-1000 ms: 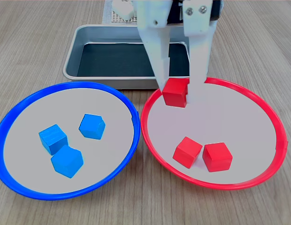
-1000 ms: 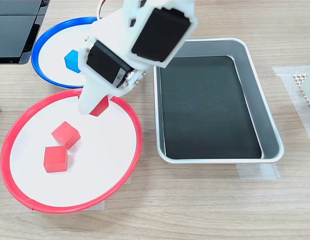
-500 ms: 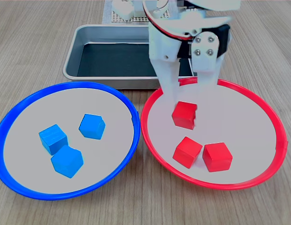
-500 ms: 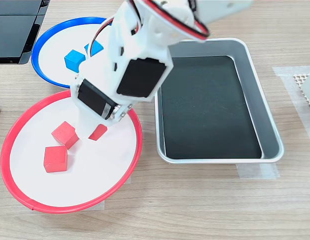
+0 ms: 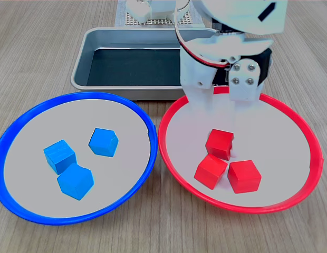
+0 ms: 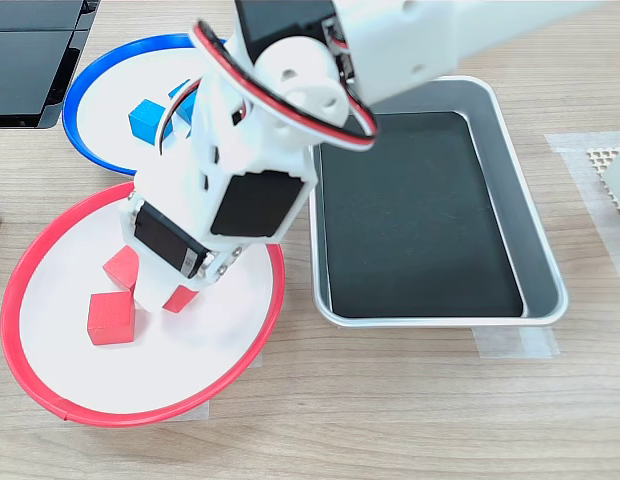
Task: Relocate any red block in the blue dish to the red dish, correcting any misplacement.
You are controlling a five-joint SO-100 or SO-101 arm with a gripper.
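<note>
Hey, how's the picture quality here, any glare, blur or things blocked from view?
First exterior view: soft even light, sharp, with faint shadows under the cubes; the gripper partly hides the red block. Second exterior view: equally sharp, mild sheen on the metal tray; the arm hides much of the red dish.

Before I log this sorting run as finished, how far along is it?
Nearly done, it seems. The blue dish shows only three blue cubes in the first exterior view, with no red among them. The red dish has two red cubes lying in it, and the claw is down over the red block right behind them. What's left is letting go, if it hasn't already, and lifting clear.
</note>
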